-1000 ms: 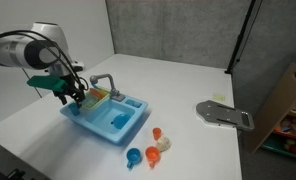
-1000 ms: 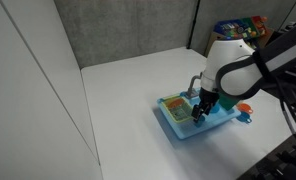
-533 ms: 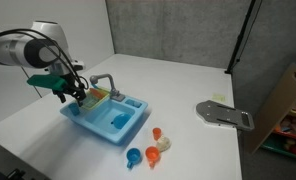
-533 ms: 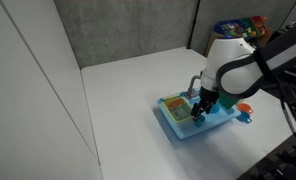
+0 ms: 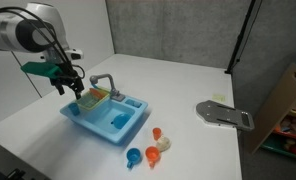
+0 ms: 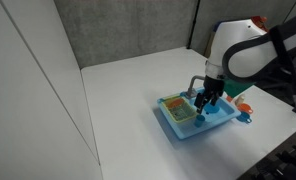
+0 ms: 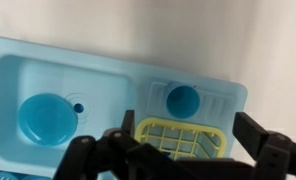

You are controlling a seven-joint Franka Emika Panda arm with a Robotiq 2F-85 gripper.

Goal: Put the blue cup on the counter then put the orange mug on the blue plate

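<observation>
The gripper (image 7: 180,160) hangs empty with its fingers spread wide above one end of the light-blue toy sink (image 7: 108,70). It is directly over the yellow dish rack (image 7: 178,135), which shows along the bottom middle of the wrist view. Just above the rack in that view sits the blue cup (image 7: 183,100), a small round bright-blue plastic cup seen from above. It stands upright, mouth up, on the sink's flat top, clear of both fingers. Toward the left of the frame the blue plate (image 7: 48,118) lies flat in the sink's basin, a round disc with a raised rim, deeper blue than the basin around it. In an exterior view the sink stands on the white tabletop (image 5: 188,90). The orange mug (image 5: 151,154), tiny and round, stands on the tabletop near the bottom centre of the frame, apart from the sink and the plate. A small blue piece (image 5: 134,156) is just beside it. An orange piece (image 5: 156,133) and a cream piece (image 5: 165,143) lie close above the mug.
</observation>
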